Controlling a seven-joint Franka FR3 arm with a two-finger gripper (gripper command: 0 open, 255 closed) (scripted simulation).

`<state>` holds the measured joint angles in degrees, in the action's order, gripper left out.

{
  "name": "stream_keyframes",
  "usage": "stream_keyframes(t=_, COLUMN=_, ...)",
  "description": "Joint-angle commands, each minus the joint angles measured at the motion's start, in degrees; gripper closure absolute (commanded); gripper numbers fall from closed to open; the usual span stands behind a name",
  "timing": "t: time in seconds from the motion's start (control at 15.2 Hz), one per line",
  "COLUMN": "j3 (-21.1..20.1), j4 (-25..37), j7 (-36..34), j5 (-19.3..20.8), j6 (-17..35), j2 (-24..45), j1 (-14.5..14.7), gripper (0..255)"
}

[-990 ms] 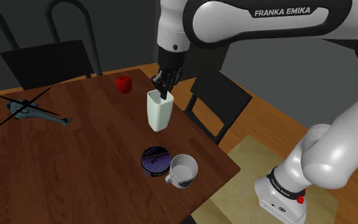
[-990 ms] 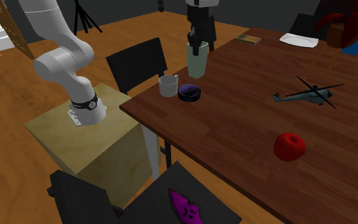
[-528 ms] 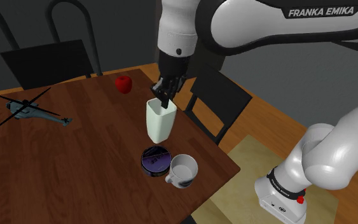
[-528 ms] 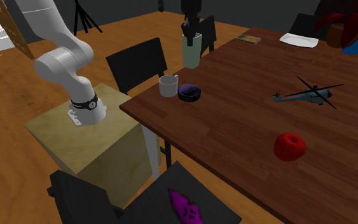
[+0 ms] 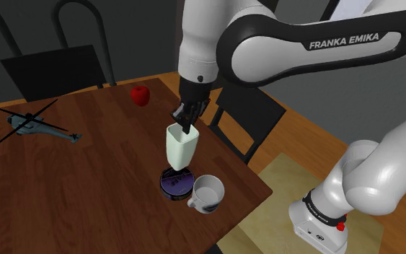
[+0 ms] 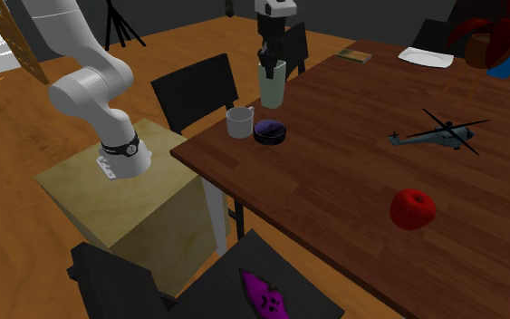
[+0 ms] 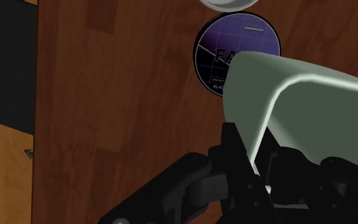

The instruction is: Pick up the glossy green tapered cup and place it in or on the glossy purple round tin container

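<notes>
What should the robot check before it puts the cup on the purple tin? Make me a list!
1. Grip: the gripper is shut on the rim of the pale green cup, one finger inside and one outside. Ok.
2. Cup upright: it hangs mouth up, about straight. Ok.
3. Cup off the table: both outside views place it in the air. Ok.
4. Tin top free: nothing lies on the purple tin. Ok.
5. Cup centred over the tin: in the wrist view the tin sticks out past one side of the cup. Cannot tell.
6. Room beside the tin: the white mug stands right against it. Cannot tell.
</notes>
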<state>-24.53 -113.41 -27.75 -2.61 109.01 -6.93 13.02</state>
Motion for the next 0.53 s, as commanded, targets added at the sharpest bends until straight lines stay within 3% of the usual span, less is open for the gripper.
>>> stream_keyframes(t=0.0, j3=-0.1, j4=-1.3, j7=-0.1, j5=0.1, j6=1.6, j2=0.2, j1=0.1, gripper=255)
stream_keyframes(t=0.46, j3=-0.4, j4=-5.6, j7=-0.5, j5=0.5, j6=6.9, j2=1.4, j1=0.1, gripper=255)
